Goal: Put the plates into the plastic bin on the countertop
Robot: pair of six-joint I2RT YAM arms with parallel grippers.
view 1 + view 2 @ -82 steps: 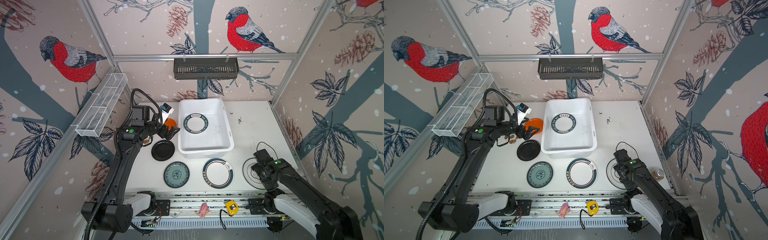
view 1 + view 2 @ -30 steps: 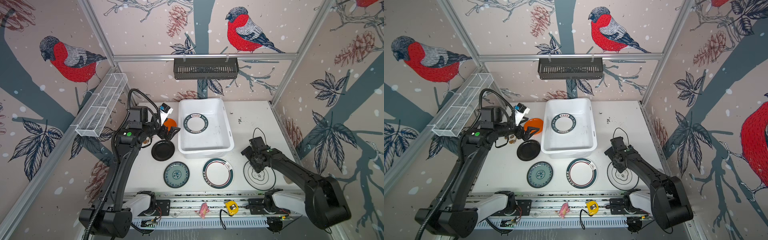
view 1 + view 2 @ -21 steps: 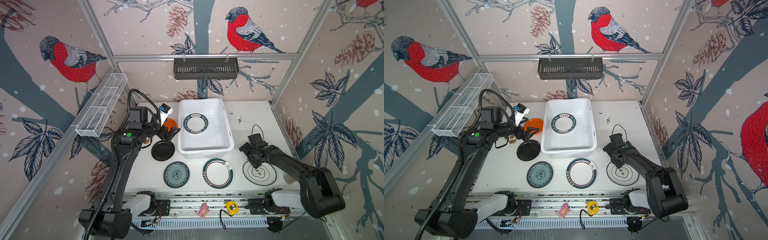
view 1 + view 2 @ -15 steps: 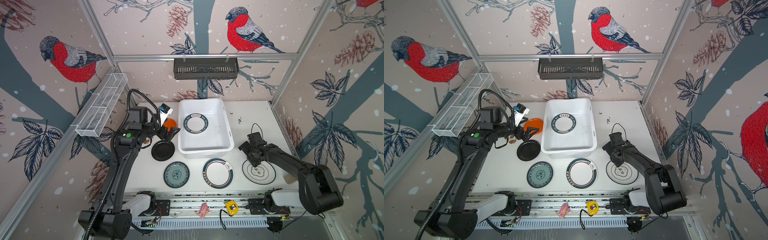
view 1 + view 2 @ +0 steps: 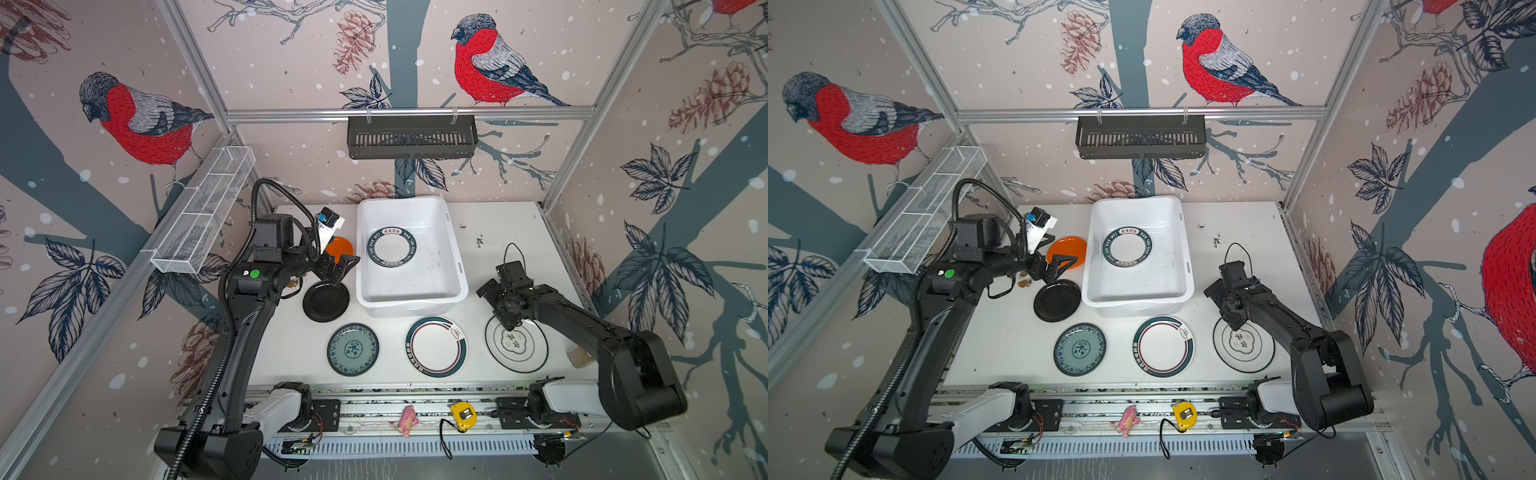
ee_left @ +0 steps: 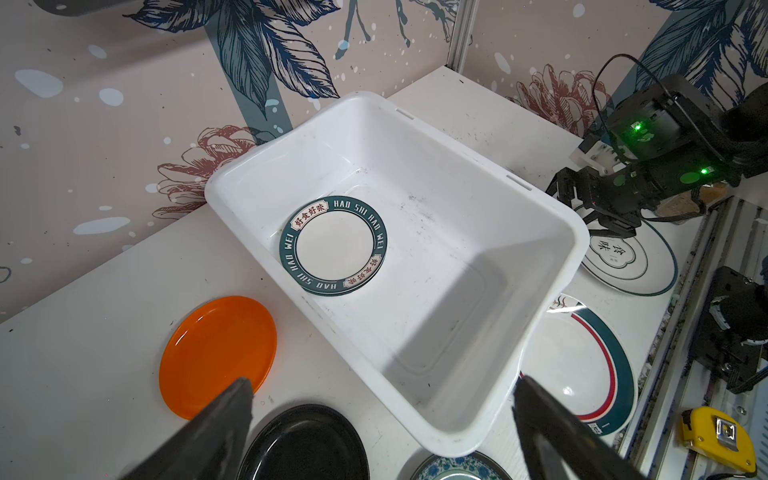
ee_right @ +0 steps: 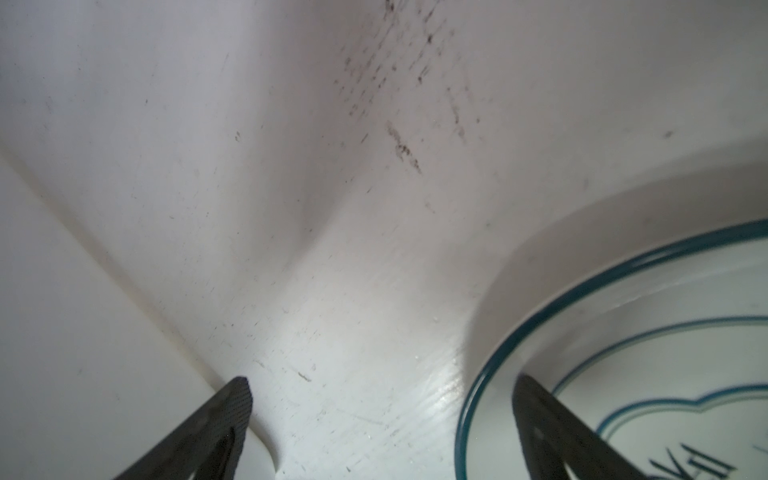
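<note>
The white plastic bin (image 5: 419,282) (image 5: 1133,282) holds a green-banded white plate (image 5: 391,247) (image 6: 332,245). On the countertop (image 5: 511,232) lie an orange plate (image 5: 1067,249), a black plate (image 5: 326,301), a teal floral plate (image 5: 353,349), a red-and-green-ringed plate (image 5: 436,347) and a thin-ringed white plate (image 5: 516,343) (image 7: 665,353). My left gripper (image 5: 343,266) (image 6: 382,399) hangs open and empty above the orange and black plates. My right gripper (image 5: 505,320) (image 7: 382,395) is open and low, one finger over the thin-ringed plate's rim, the other near the bin's corner.
A black slotted basket (image 5: 411,137) hangs on the back wall. A white wire-mesh tray (image 5: 203,216) sits on the left rail. A yellow tape measure (image 5: 462,412) and a pink toy (image 5: 407,420) lie on the front rail. A small brown object (image 5: 579,356) sits at the countertop's right edge.
My right arm has swung from the front right across the thin-ringed plate to its far left edge beside the bin. The left arm has hardly moved.
</note>
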